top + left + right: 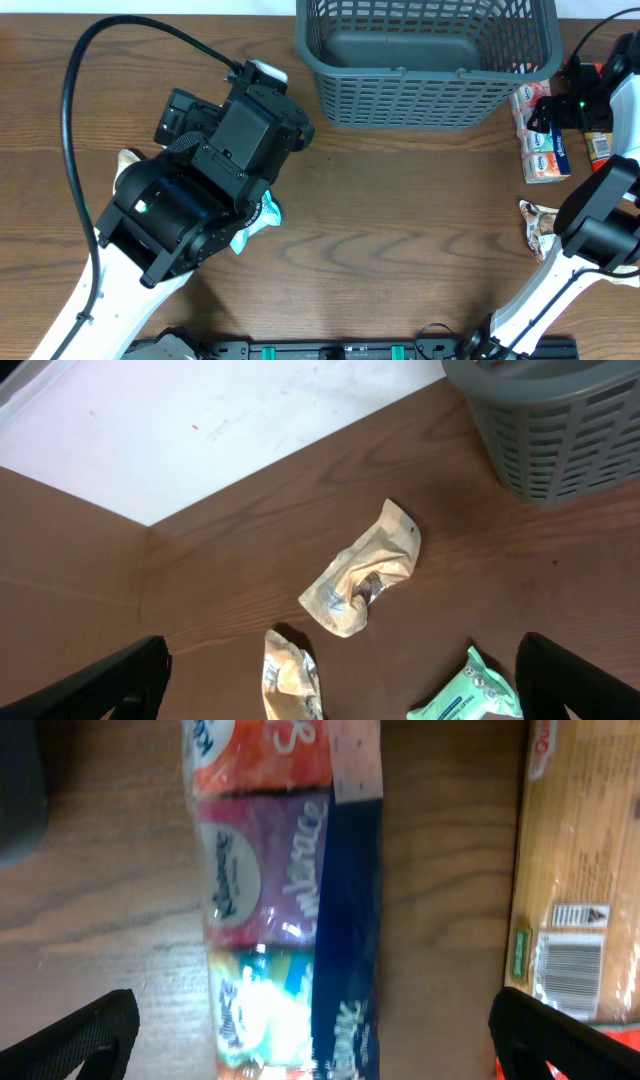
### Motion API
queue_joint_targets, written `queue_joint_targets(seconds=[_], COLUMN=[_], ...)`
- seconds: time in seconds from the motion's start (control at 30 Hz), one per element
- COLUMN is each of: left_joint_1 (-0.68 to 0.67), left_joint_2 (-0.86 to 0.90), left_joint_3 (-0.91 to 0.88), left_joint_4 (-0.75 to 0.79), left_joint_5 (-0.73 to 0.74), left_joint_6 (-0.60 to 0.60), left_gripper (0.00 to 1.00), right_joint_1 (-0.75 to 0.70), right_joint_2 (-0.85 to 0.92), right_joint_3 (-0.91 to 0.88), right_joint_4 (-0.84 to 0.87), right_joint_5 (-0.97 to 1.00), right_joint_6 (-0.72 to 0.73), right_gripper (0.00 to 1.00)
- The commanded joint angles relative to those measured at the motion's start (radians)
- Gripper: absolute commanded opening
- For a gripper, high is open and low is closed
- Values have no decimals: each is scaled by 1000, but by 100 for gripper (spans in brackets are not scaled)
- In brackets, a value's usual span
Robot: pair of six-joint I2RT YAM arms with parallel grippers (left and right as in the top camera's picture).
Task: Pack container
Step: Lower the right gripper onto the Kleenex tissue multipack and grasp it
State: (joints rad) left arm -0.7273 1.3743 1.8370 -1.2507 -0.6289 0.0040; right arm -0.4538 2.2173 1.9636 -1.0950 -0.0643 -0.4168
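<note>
The container [425,60] stands upright at the far middle of the table [400,250], its open top showing a bare solid bottom. The left gripper [342,652] hangs over the wood well off the container's left near corner, its jaws spread wide and gripping nothing. Only that corner of the slotted wall shows at the upper right of the left wrist view. On the table under this gripper lie a crumpled tan packet [365,580], a second tan packet [290,680] farther from the container, and a green packet [470,695] near one fingertip. None of them touches the container. The right gripper [315,1010] is just off the container's right end, also wide open with nothing clamped. A multicoloured tissue pack [285,900] lies lengthwise on the table between its fingers [80,1035], clear of both. A tan box [580,870] with a barcode lies beside the pack, on the side away from the container. Another crumpled packet [535,225] lies farther from the container's right near corner, next to the right arm.
</note>
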Motion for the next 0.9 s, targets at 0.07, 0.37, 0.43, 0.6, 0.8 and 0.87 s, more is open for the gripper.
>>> queue_joint_targets(seconds=[0.07,0.37,0.43,0.6,0.8,0.87], left_joint_1=[5,5,5,5,5,5], left_joint_2=[-10,-10,-10,-10,-10,-10], left_joint_3=[0,0,0,0,0,0], left_joint_4=[-2,-6,-6,-6,-7,-8], left_joint_5=[-14,-14,-14,-14,-14,-14], left_joint_6=[-1,-1,-1,-1,-1,-1], left_gripper=[99,99,99,99,99,99], right_joint_1=[15,29,29,29,28,28], right_joint_2=[55,140,146,146,146,146], right_joint_3=[0,0,0,0,-1,-5], right_joint_4=[16,10,11,12,11,11], right_joint_5=[-15,-13,-10,12,12,13], right_joint_6=[32,55,58,69,86,87], right_gripper=[99,99,99,99,99,99])
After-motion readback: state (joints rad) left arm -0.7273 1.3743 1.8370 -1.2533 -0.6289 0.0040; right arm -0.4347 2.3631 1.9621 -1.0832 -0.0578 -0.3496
